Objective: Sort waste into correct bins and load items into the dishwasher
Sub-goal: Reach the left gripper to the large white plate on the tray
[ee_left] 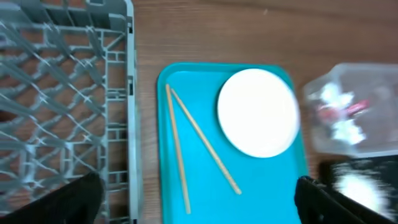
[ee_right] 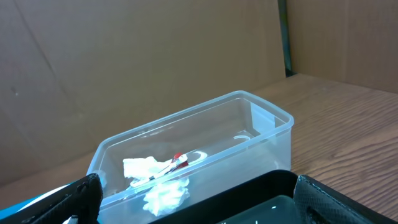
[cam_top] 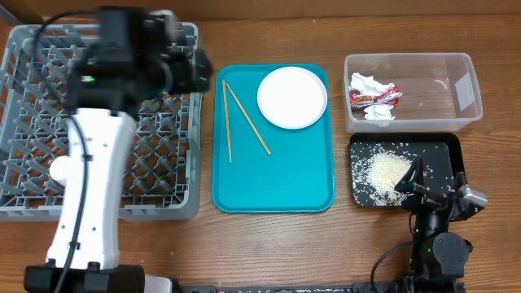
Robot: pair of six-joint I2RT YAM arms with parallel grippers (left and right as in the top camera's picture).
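Observation:
The grey dish rack (cam_top: pixel 163 207) fills the left side. My left gripper (cam_top: pixel 191 73) hovers open and empty above its right wall; in the left wrist view its fingers (ee_left: pixel 199 208) spread wide over the teal tray (ee_left: pixel 267 186). Two wooden chopsticks (cam_top: pixel 247 118) and a white plate (cam_top: pixel 291 97) lie on that tray. The clear tub (cam_top: pixel 456 89) holds the red-and-silver wrapper (cam_top: pixel 376 96) and white tissue (cam_top: pixel 366 82). The black tray (cam_top: pixel 444 150) holds rice scraps (cam_top: pixel 387 169). My right gripper (cam_top: pixel 423 183) is open and empty at that tray's near right corner. Cup and bowl are out of view.
The teal tray (cam_top: pixel 277 183) lies between the rack and the two bins. In the right wrist view the tub (ee_right: pixel 249 124) stands just beyond the black tray (ee_right: pixel 249 193), with a brown cardboard wall behind. My left arm's white link crosses the rack.

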